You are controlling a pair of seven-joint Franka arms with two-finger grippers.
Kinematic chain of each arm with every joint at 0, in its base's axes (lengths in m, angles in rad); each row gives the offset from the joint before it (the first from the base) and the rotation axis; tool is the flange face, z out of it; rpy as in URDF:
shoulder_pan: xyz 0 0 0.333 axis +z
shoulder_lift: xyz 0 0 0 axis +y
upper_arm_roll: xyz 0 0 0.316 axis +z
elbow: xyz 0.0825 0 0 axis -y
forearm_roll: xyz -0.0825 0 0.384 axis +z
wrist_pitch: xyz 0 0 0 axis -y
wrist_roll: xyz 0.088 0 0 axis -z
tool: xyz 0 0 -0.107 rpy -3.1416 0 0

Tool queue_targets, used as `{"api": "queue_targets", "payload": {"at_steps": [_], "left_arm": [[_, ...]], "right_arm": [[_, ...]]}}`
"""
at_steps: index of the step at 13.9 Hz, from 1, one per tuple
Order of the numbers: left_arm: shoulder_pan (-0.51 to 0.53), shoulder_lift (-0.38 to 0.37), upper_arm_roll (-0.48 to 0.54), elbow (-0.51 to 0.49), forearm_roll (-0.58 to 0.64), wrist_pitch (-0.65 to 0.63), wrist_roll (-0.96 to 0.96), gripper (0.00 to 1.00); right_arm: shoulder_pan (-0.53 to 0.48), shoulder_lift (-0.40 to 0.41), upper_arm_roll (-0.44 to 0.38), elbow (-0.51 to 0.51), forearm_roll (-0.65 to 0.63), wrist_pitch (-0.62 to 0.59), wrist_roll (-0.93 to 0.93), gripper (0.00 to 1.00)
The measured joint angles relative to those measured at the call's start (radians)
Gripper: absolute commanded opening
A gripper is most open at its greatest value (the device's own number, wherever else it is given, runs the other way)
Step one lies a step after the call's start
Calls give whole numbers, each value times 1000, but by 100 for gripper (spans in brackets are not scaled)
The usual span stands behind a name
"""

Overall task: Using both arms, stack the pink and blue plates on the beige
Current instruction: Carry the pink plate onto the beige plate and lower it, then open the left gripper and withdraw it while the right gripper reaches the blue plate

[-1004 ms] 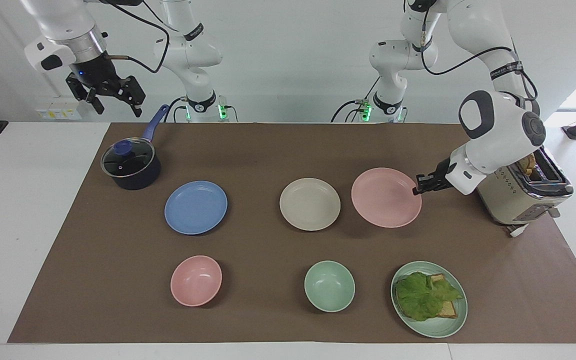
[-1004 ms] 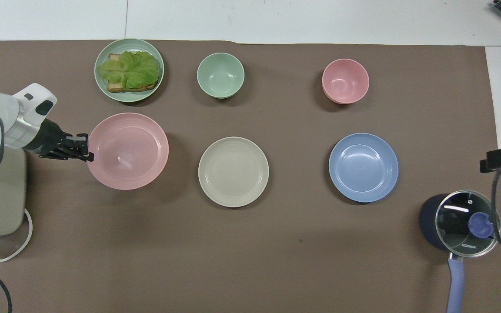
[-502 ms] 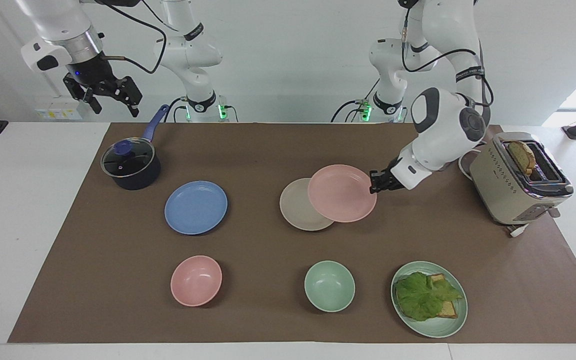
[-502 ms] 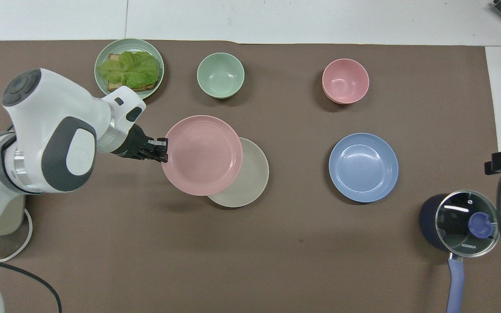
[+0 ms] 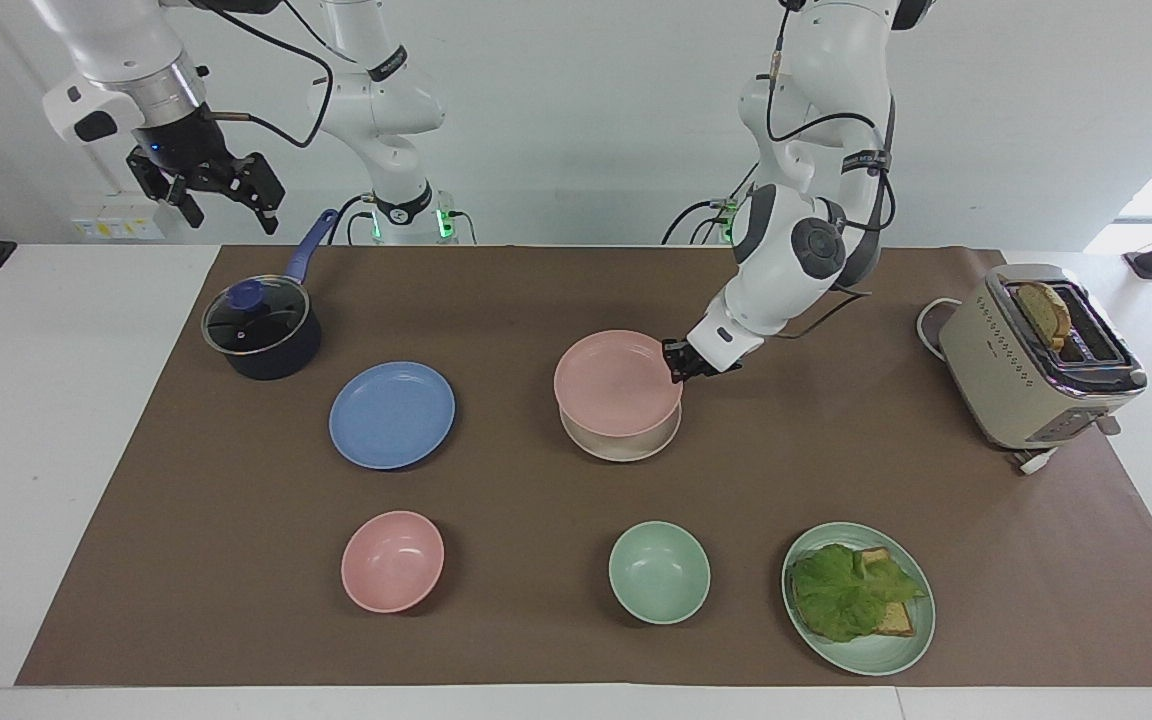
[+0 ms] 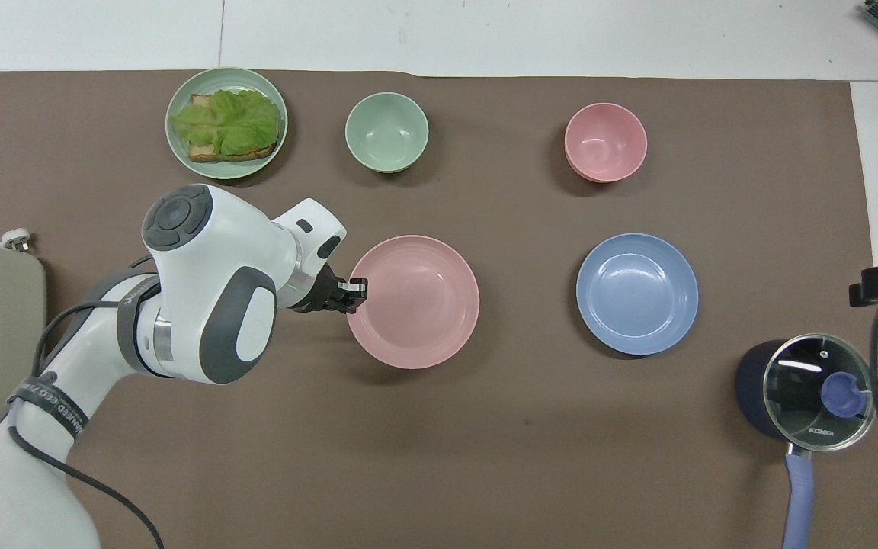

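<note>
My left gripper [image 5: 674,362] [image 6: 355,293] is shut on the rim of the pink plate [image 5: 618,382] [image 6: 413,301], at the edge toward the left arm's end of the table. The plate hangs level, squarely over the beige plate [image 5: 622,443]. Only the beige plate's farther rim shows under it in the facing view, and the overhead view hides it fully. I cannot tell whether the two plates touch. The blue plate [image 5: 392,414] [image 6: 637,293] lies flat beside them, toward the right arm's end. My right gripper [image 5: 216,190] waits open, high over the table's edge near the pot.
A dark pot with a glass lid [image 5: 261,330] stands near the right arm's base, and a beige toaster [image 5: 1036,360] at the left arm's end. Farther out lie a pink bowl [image 5: 392,560], a green bowl [image 5: 658,572] and a green plate [image 5: 891,655] with lettuce and bread.
The left arm has carried the pink plate sideways from beside the toaster until it sits centred over the beige plate. The right arm has barely moved.
</note>
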Motion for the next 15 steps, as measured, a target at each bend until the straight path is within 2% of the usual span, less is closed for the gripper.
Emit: {"api": "queue_targets", "payload": {"at_steps": [4, 5, 6, 7, 8, 15], "left_arm": [[-4, 21, -1, -21, 0, 34, 0, 0], [-5, 21, -1, -21, 0, 35, 0, 16], [-6, 21, -1, -21, 0, 38, 0, 72], [-8, 21, -1, -21, 0, 40, 0, 96], [-10, 21, 0, -21, 0, 44, 0, 100], [-3, 17, 24, -4, 0, 57, 0, 100]], "right_arm": [[0, -1, 0, 0, 0, 0, 0, 100], [0, -2, 0, -1, 0, 0, 0, 100], [0, -3, 0, -1, 0, 0, 0, 100], [0, -4, 0, -1, 0, 0, 0, 100], [0, -5, 0, -2, 0, 0, 0, 100], [0, -6, 0, -18, 0, 22, 0, 100]]}}
